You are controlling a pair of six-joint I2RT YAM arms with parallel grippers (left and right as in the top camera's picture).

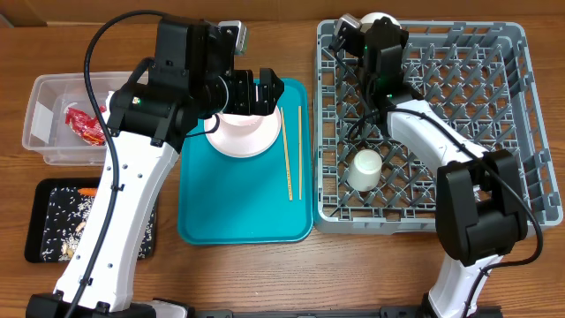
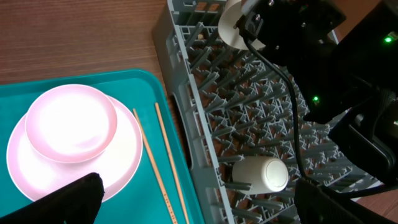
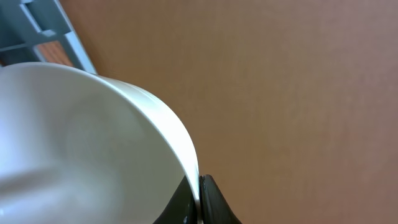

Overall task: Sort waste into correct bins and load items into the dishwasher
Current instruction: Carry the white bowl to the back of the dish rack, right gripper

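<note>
**Right gripper [image 3: 199,200] clenched on bowl [image 3: 81,143] rim; left gripper [image 1: 267,94] released.**
The right gripper pinches the white bowl's rim at the rack's [image 1: 521,132] far corner, on the tray [image 1: 238,212] side. The left gripper hangs, jaws spread, above the tray, over a second bowl [image 2: 71,124] resting on the plate [image 2: 124,165]. Chopsticks [image 1: 294,150] lie beside the plate. The cup [image 1: 364,170] lies in the rack.

Surface: brown wooden table [image 1: 265,22].
Far left: clear plastic tub [image 1: 48,88].
Near left: black tray [image 1: 44,190], just beside the tub.
Middle: teal tray [image 1: 238,208].
Right: grey dish rack [image 1: 380,218], close beside the teal tray.
</note>
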